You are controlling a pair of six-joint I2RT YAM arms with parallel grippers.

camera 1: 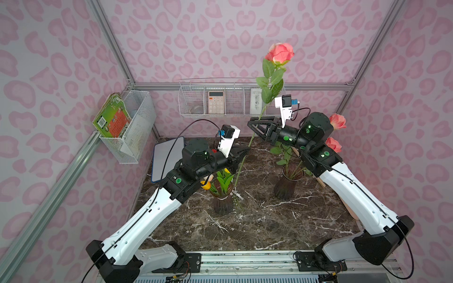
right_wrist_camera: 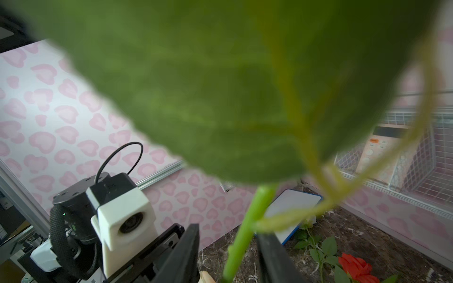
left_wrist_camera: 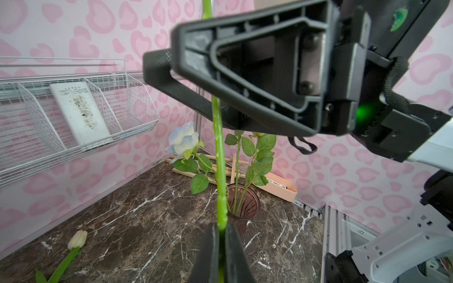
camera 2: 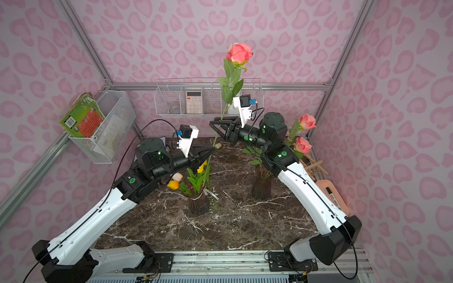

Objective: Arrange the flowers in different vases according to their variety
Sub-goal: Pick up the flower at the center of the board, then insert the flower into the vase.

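The pink ruffled rose (camera 1: 280, 54) on its long green stem hangs above the dark brown marble tabletop (camera 1: 269, 227), with its bloom leaning toward 1 o'clock in both top views. The left gripper (left_wrist_camera: 221, 227) is clamped tight on the lower stem. The right gripper (right_wrist_camera: 228, 231) straddles the same stem higher up, just under the broad leaves. The right wrist view shows a gap beside the stem, so its jaws stand apart and carry nothing. A blurred leaf hides much of that view, so one jaw may be touching.

The flower looks light, with a stiff, springy stem and a top-heavy head, so it would probably swing from a single low pinch. The bare stem below the leaves is the place to hold, since the leaves and petals are soft and would slip. I judge it belongs in the smoky ribbed glass vase with flared rim (camera 1: 285, 186), at 3 o'clock from the table's middle, which holds other roses (camera 2: 307, 121). The straighter ribbed glass vase (camera 1: 222, 203) at 8 o'clock holds tulips (camera 2: 173, 185).
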